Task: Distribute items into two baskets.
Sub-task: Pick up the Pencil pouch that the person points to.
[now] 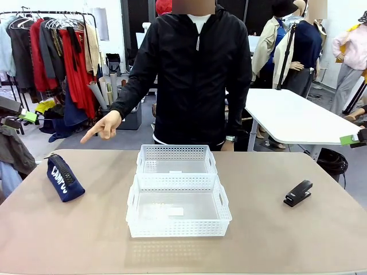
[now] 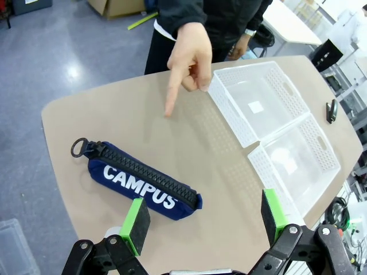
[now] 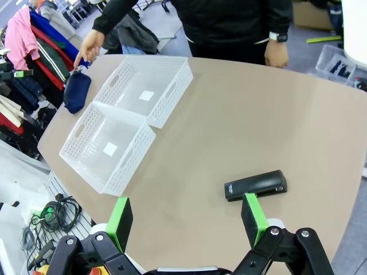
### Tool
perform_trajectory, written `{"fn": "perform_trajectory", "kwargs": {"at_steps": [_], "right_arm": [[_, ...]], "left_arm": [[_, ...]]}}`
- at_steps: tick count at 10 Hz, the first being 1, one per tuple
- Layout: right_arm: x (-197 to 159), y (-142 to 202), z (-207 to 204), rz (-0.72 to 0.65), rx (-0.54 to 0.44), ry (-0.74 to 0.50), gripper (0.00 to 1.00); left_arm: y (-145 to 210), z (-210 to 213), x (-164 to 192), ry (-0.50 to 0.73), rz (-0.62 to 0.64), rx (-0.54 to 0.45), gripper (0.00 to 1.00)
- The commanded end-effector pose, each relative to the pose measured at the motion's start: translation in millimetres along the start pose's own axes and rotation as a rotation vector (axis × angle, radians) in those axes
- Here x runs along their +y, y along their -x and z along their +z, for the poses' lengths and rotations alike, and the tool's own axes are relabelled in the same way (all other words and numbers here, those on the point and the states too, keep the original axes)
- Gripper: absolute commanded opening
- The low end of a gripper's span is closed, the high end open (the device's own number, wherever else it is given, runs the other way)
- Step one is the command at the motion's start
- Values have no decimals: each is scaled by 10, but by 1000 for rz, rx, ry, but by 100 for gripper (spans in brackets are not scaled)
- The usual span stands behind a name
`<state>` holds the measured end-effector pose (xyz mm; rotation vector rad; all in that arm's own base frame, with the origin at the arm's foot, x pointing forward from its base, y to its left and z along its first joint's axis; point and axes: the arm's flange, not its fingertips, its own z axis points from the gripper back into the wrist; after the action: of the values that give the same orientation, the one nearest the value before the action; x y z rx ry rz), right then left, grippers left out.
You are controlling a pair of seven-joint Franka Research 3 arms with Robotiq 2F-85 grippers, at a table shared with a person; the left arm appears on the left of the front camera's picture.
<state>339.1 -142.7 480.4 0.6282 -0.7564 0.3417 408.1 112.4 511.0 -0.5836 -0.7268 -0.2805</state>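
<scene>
left end effector (image 2: 203,197) (jaws wide) near pouch (image 2: 140,180) — person's hand (image 2: 189,54) pointing

Looks like a robot lab in a big open workroom: bare grey floor (image 2: 51,57), tan bench (image 1: 74,240) up front, white table (image 1: 292,117) behind. Far left, a rail of hanging clothes (image 1: 57,46). Cardboard box (image 2: 117,7) on the floor, cables (image 3: 54,215) coiled beside the bench. More test room than shop.

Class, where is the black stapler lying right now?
In the front view the stapler lies on the right side of the table, well clear of the nearer basket; in the right wrist view it shows just past the open right gripper.
</scene>
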Motion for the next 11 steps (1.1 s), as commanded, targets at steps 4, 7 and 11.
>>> {"fn": "perform_trajectory", "kwargs": {"at_steps": [4, 7, 11], "right_arm": [[2, -9, 0, 2, -7, -2, 100], [2, -9, 0, 2, -7, -2, 100], [2, -9, 0, 2, -7, -2, 100]], "left_arm": [[10, 1, 5, 20, 3, -20, 100], [2, 3, 2, 1, 1, 0, 100], [-365, -330, -63, -42, 70, 113, 100]]}}
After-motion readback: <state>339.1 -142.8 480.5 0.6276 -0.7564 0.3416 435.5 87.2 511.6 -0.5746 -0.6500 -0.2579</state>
